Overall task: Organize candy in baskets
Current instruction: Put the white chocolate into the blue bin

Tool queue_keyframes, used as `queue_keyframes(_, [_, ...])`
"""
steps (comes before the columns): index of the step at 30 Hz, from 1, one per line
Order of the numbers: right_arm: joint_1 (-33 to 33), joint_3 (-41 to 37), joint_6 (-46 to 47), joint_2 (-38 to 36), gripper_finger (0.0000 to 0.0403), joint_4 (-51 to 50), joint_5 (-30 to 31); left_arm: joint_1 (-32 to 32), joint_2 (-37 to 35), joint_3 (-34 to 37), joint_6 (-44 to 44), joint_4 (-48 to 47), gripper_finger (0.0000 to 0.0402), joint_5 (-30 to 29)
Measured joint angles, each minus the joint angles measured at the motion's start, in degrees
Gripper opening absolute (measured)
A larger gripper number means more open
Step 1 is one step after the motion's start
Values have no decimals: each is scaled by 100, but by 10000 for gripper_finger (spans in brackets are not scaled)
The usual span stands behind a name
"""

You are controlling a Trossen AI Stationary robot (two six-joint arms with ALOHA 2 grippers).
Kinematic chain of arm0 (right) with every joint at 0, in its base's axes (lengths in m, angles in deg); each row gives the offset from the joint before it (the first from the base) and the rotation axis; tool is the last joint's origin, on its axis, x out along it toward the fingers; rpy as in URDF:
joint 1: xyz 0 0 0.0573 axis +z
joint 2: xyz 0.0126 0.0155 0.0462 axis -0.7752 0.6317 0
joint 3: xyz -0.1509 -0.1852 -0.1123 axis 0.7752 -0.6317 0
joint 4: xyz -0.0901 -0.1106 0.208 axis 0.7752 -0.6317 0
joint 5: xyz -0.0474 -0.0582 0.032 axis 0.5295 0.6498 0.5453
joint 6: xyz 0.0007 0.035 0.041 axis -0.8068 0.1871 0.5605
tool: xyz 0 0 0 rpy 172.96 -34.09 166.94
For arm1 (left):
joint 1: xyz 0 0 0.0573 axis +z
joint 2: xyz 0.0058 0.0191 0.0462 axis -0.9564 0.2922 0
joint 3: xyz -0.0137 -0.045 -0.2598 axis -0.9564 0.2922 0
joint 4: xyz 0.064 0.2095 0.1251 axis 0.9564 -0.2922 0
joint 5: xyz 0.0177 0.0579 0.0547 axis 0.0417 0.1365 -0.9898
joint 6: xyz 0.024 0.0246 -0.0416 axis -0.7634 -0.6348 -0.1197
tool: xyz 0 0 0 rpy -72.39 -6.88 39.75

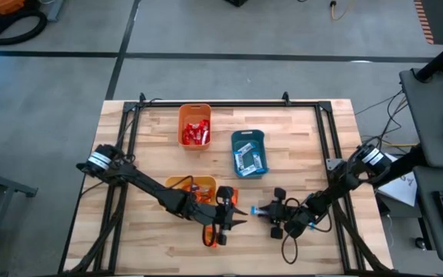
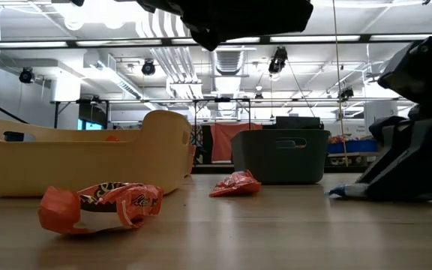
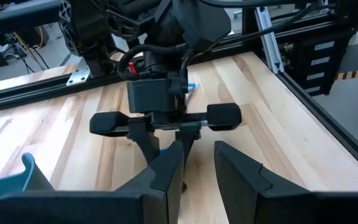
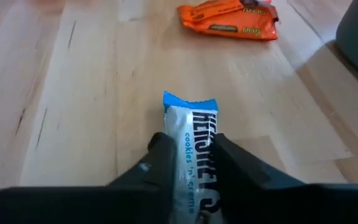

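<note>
A blue-and-white candy lies on the table in front of centre, with my right gripper shut on it. My left gripper hovers just left of it, open with bare wood between its fingers, and faces the right gripper. Two orange candies lie flat on the wood near the left gripper, one close to the front edge and one farther back. The orange basket holds red candy and the blue basket holds blue-and-white candy. The yellow basket sits partly under the left arm. My right gripper pinches the candy's two long sides between its two fingers, which lie along the bar. The fingers slant down from the table's right side. The bar lies flat on the wood, and its blue crimped end sticks out past the fingertips.
The three baskets stand behind and to the left of the grippers. A black frame runs along the table's far and side edges. An orange candy lies between the grippers and the front edge.
</note>
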Motion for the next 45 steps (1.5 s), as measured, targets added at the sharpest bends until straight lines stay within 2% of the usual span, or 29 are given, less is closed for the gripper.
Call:
queue_keyframes(3, [-4,-1,-96,0,50,-9,28,0,-64,0,-7,-18,76,-2])
queue_keyframes(5, [-14,-3,-112,2,38,-15,33,0,-103,0,-7,-55,76,-4])
queue_keyframes(10, [-17,-10,-112,-16,43,2,30,0,-200,2,-9,-220,76,-7])
queue_keyframes(15, [-21,-36,-175,-251,42,-79,-75,-2,-490,2,34,-767,76,-13])
queue_keyframes(24, [-68,-38,-509,-1242,36,-165,-108,-2,-1358,2,230,-2619,76,-510])
queue_keyframes(29, [-266,-31,-960,-1845,36,-97,-66,-2,-1779,45,169,-3298,76,-651])
queue_keyframes(36, [-945,62,-1873,-2480,36,-105,-144,-2,-2398,704,-117,-3197,76,-676])
queue_keyframes(45, [-2090,165,-2566,-2680,36,-131,-391,44,-3682,1845,-140,-2595,76,-838])
